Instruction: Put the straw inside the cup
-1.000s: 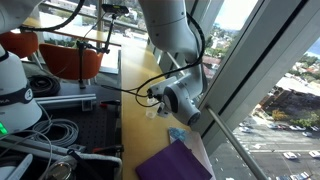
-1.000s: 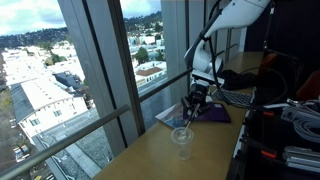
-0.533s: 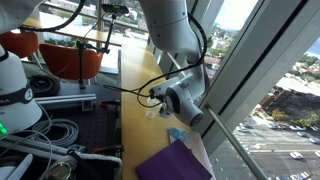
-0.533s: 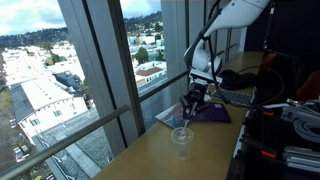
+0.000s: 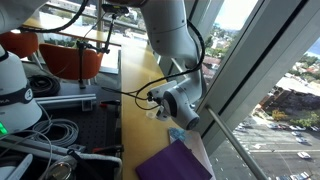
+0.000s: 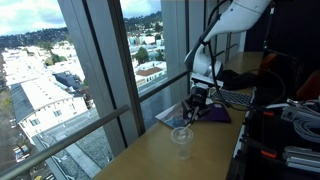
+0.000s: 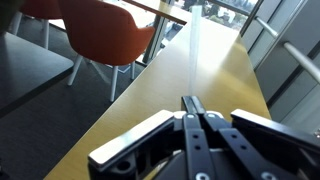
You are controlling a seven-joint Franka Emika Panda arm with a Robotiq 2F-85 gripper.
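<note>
Wrist view: we see the gripper (image 7: 190,106) jaws pressed together on the pale straw (image 7: 194,52), which points ahead over the yellow table (image 7: 235,90). In an exterior view the cup (image 6: 181,140) stands upright on the table, near the gripper, the purple folder (image 6: 216,114) beyond it.

surface: wooden counter (image 6: 205,160) | on it: clear cup (image 6: 181,138), purple folder (image 6: 214,115)
</note>
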